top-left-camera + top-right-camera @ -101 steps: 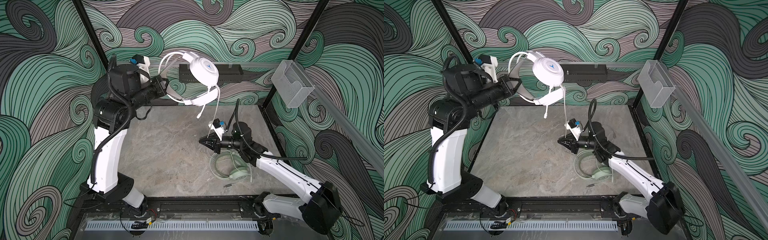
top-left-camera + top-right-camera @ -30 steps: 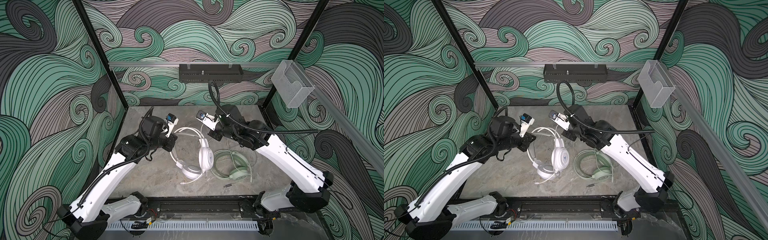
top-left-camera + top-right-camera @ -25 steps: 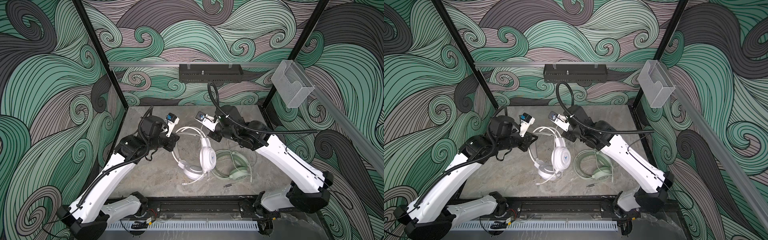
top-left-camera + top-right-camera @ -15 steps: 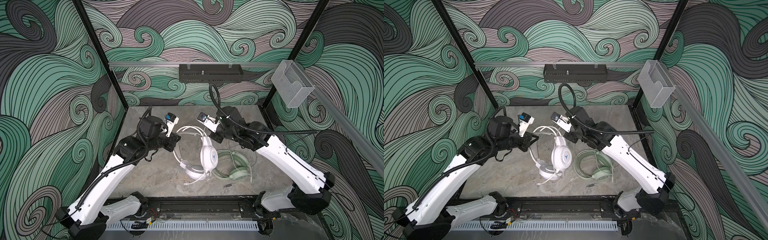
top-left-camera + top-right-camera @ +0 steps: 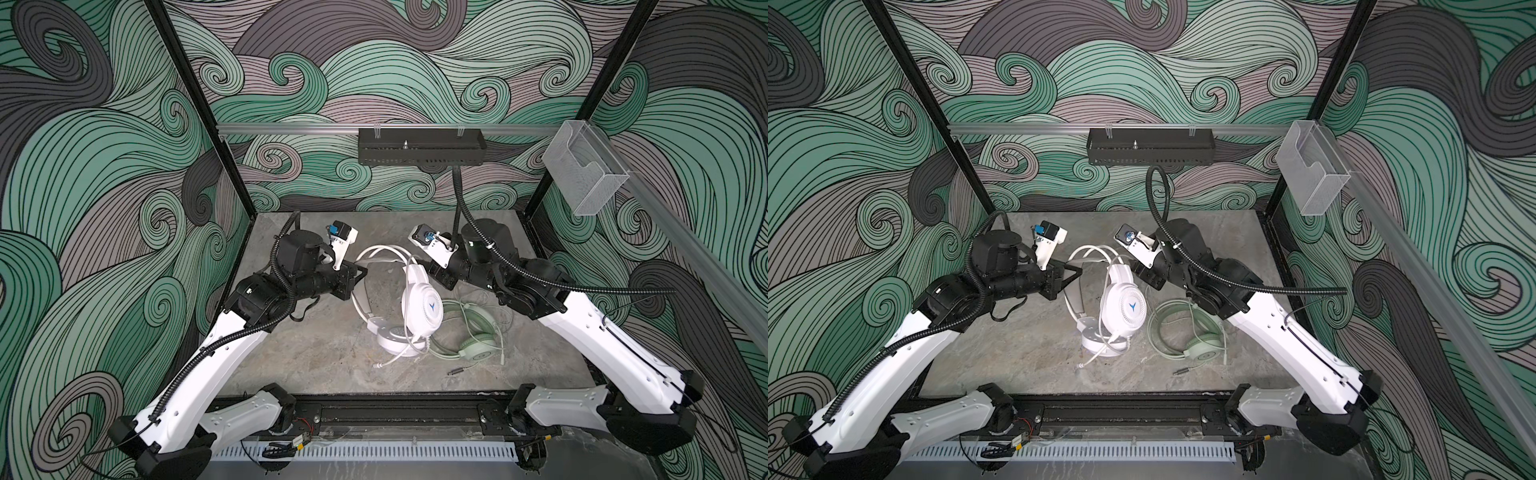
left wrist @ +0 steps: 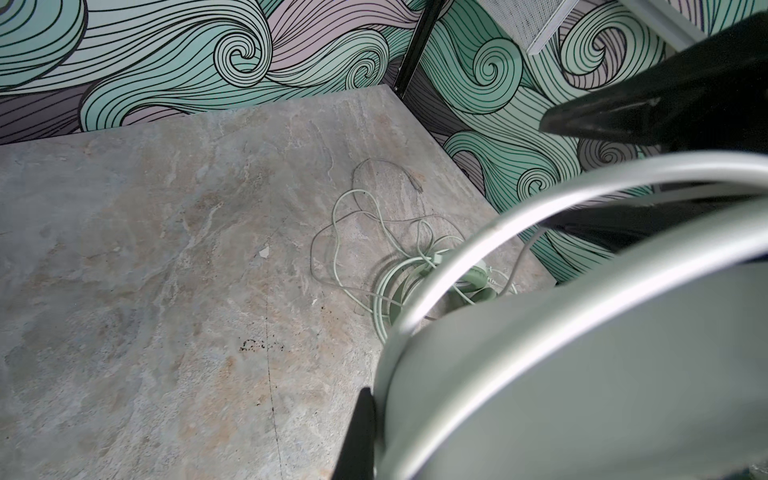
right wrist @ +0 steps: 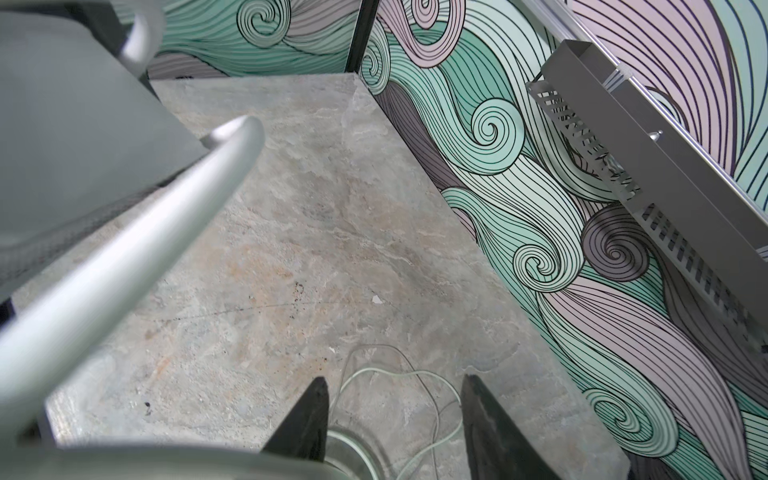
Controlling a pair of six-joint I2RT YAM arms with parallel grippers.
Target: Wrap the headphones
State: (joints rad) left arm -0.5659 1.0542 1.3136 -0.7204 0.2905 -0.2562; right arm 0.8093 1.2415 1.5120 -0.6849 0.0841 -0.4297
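Just beside the green headset (image 5: 478,347), the white headset (image 5: 424,305) is pinched at its headband (image 5: 382,250) by the left gripper (image 5: 362,273); the right gripper (image 7: 394,380), spread and empty, is held nearer the white one.

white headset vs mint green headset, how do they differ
The white headset is gripped at its band by the left tool; the mint green headset is touched by neither tool. The white headset is held in the air with one earcup tilted up; the mint green headset lies flat. Both are wired, but only the green one rests on the table.
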